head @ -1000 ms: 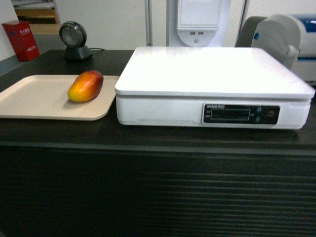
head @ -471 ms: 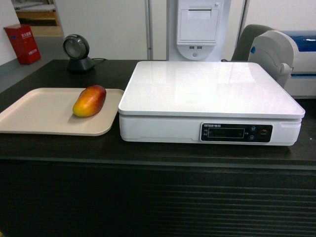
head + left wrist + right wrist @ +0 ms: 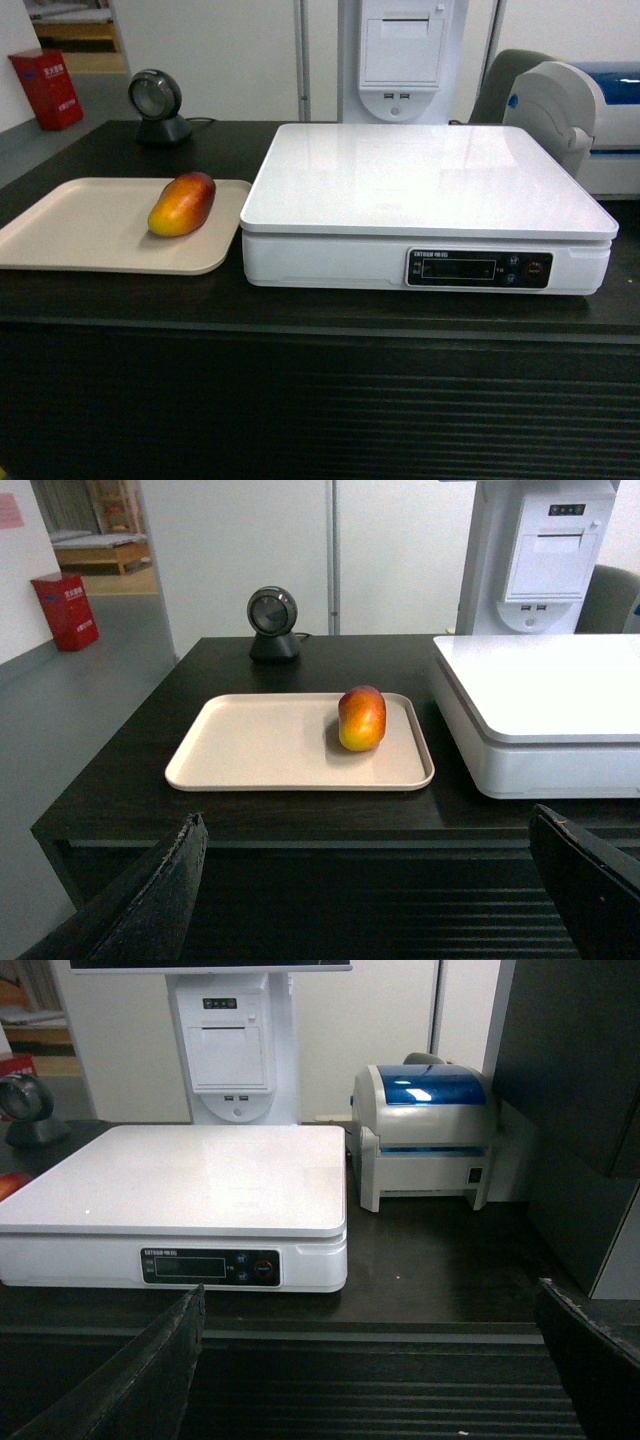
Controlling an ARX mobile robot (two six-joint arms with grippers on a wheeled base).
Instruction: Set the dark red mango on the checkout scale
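The mango [image 3: 182, 204] [image 3: 361, 718], dark red fading to orange-yellow, lies on the right part of a flat beige tray [image 3: 70, 225] [image 3: 260, 745]. To its right stands the white boxy scale [image 3: 425, 195] [image 3: 545, 695] [image 3: 190, 1185], its glossy top bare. Both rest on the dark checkout counter [image 3: 320, 400] with a ribbed front. My left gripper [image 3: 365, 825] is open and held low in front of the counter, short of the tray. My right gripper [image 3: 370, 1300] is open too, in front of the counter near the scale's right end. Neither gripper shows in the head view.
A round black scanner [image 3: 158, 105] [image 3: 273, 623] stands behind the tray. A white receipt printer stand [image 3: 402, 55] rises behind the scale. A grey and blue label printer [image 3: 425, 1130] sits right of the scale. A red box [image 3: 45, 88] is far left on the floor.
The head view has pulled back and tilted slightly since one second ago, so the scale and tray look smaller and lower. The mango has not moved on the tray.
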